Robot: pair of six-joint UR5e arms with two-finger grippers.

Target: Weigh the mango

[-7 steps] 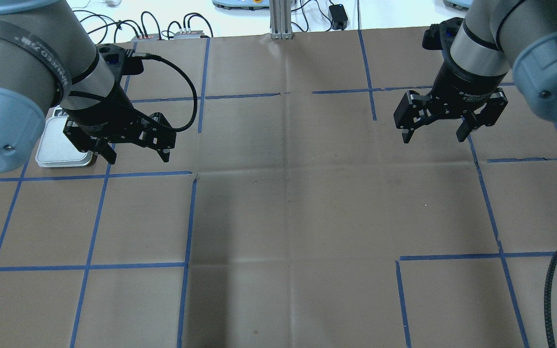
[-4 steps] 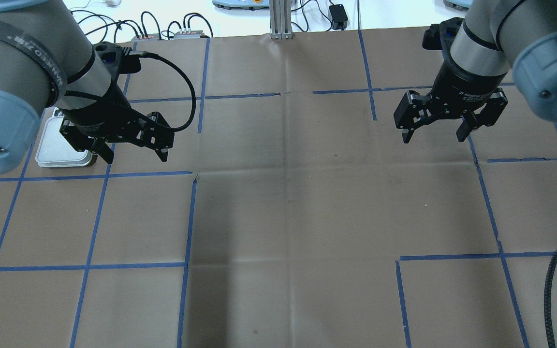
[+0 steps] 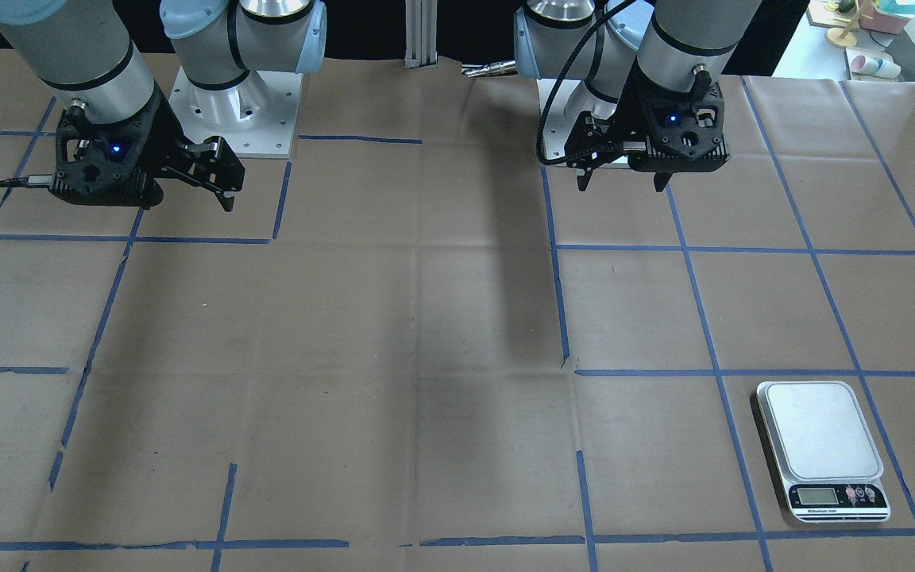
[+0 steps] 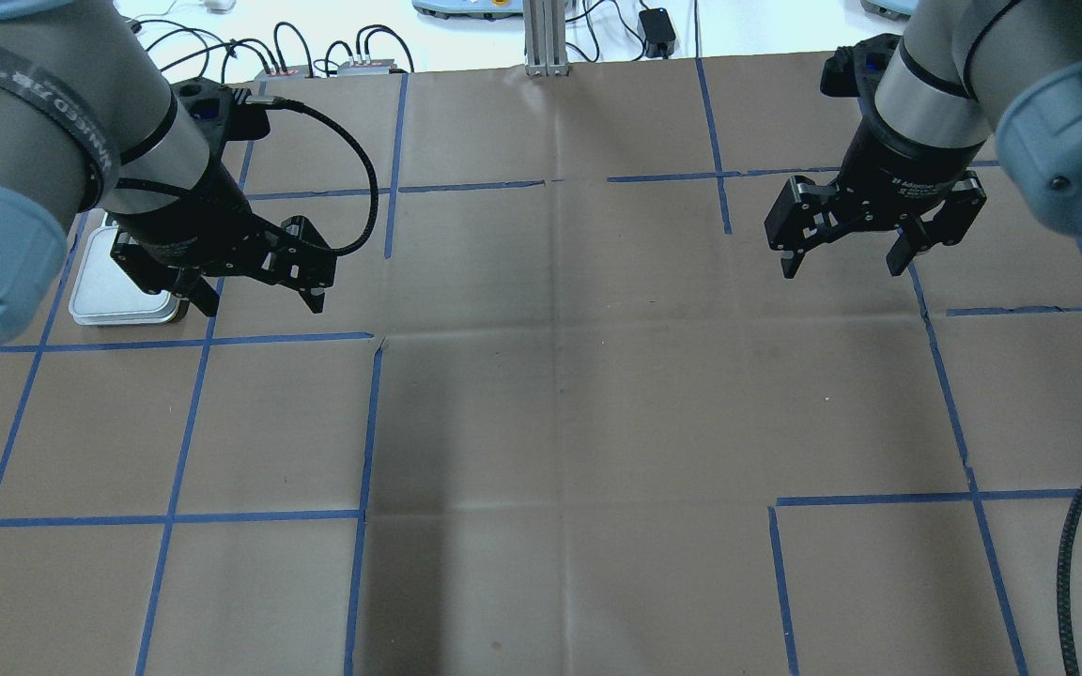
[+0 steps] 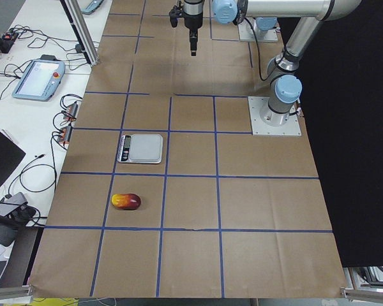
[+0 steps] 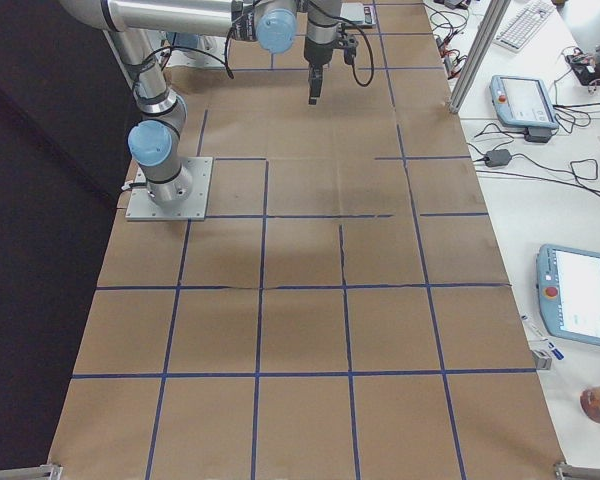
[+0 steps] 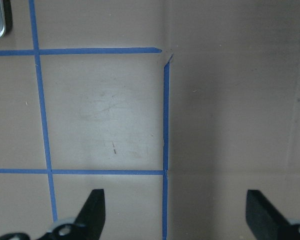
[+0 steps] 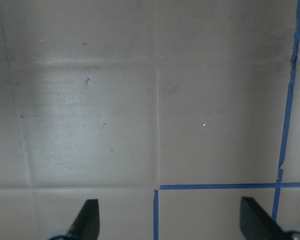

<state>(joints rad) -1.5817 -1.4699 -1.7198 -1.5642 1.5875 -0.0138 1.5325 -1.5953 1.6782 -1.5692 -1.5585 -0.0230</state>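
The mango point(image 5: 126, 201), red at one end and yellow at the other, lies on the paper one taped square beyond the scale towards the table's left end. It shows whole only in the exterior left view. The scale point(image 3: 819, 445) has a bare silver platform; in the overhead view my left arm hides part of the scale point(image 4: 114, 286). My left gripper point(image 4: 261, 302) hangs open and empty just right of the scale, above the table, and also shows in its wrist view point(image 7: 177, 215). My right gripper point(image 4: 842, 269) is open and empty over the far right, with bare paper below it point(image 8: 171, 222).
Brown paper with blue tape lines point(image 4: 367, 422) covers the table. Cables and small boxes point(image 4: 316, 56) lie past its far edge. A black cable point(image 4: 1072, 545) hangs at the right. Pendants and cables lie on side benches point(image 5: 38, 80).
My left gripper has shifted slightly up, still open. My right gripper has not moved.
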